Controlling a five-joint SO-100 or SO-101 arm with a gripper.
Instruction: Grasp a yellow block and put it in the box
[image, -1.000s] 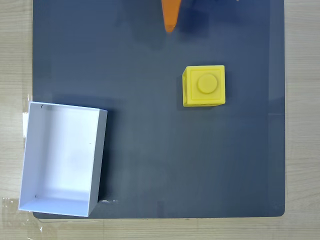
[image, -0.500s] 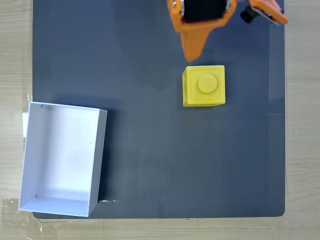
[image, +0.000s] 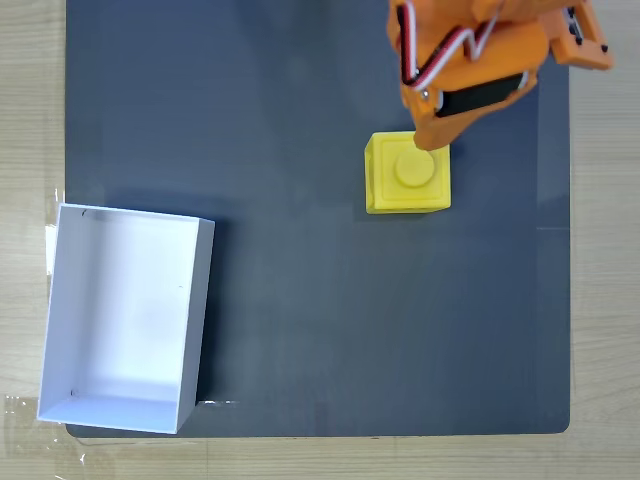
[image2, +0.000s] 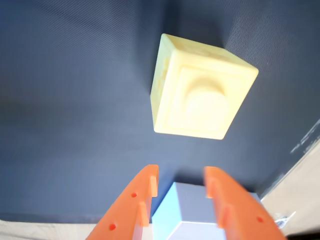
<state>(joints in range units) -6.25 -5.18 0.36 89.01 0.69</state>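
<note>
Fixed view: the orange arm (image: 480, 70) is now reaching down from 12 o'clock and covering the block's upper right corner; a second ago just a fingertip was poking in at the top edge, half a second ago the arm was stopping short of the block. The yellow block (image: 400, 185) is sitting stud-up on the dark mat (image: 300, 300), unmoved across all three frames, at about 2 o'clock from the box (image: 125, 315). The box is lying well apart at the mat's lower left, empty, same place as before. The table (image: 30, 100) is showing as pale wood around the mat.

Wrist view: the pincer (image2: 180, 182) is entering from 6 o'clock, its two orange fingers (image2: 140, 200) standing a little apart with nothing between them, so released, not grasping. The yellow block (image2: 200, 97) is lying at 12 o'clock from the fingertips, clear of them, not touching. A corner of the box (image2: 175, 210) is peeking between the fingers at the bottom.

Meaning: the approach is underway, the grasp is not yet made. The gap looks narrower than the block, so the fingers will probably need widening before descending around it.
</note>
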